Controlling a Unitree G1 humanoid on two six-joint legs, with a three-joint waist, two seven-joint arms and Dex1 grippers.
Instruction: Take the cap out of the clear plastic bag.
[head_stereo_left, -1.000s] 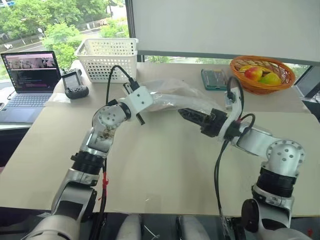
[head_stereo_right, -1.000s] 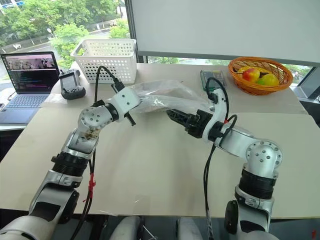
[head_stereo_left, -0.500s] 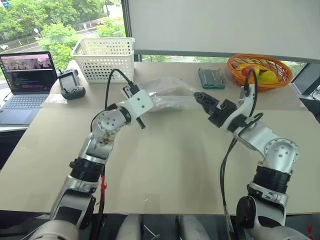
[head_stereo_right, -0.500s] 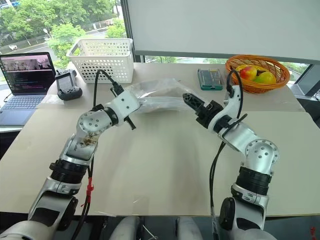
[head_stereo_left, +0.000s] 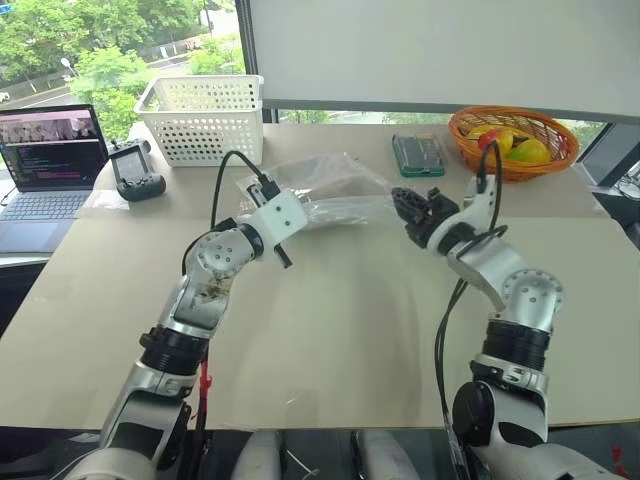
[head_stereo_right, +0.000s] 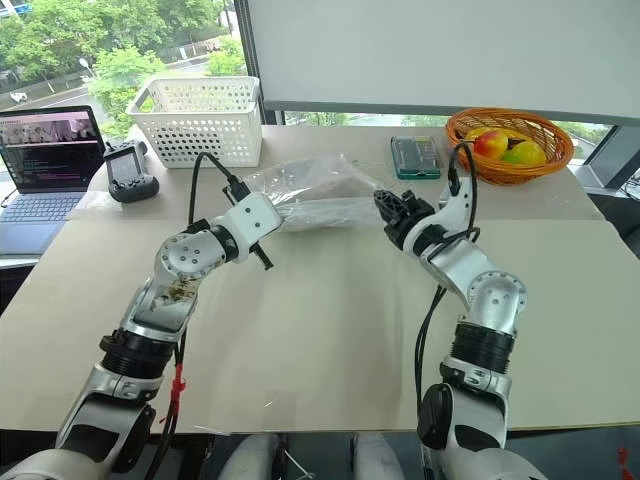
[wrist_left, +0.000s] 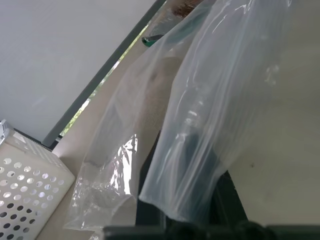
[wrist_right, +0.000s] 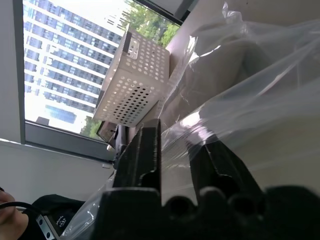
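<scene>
Though crinkly, glossy clear plastic bag

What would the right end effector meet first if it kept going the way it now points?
Probably the cap inside the clear plastic bag. The right end effector, closing on the bag's edge, points along it toward the left end effector; depth is unclear.

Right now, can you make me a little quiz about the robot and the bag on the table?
1. True or false: the cap is inside the clear plastic bag.
2. What is the right gripper closing on? A) the bag B) a fruit C) the laptop
3. Which container holds fruit: the white basket or the orange basket?

Key: 1 true. 2 A; the left gripper is shut on the bag's other end. 3 the orange basket.
</scene>
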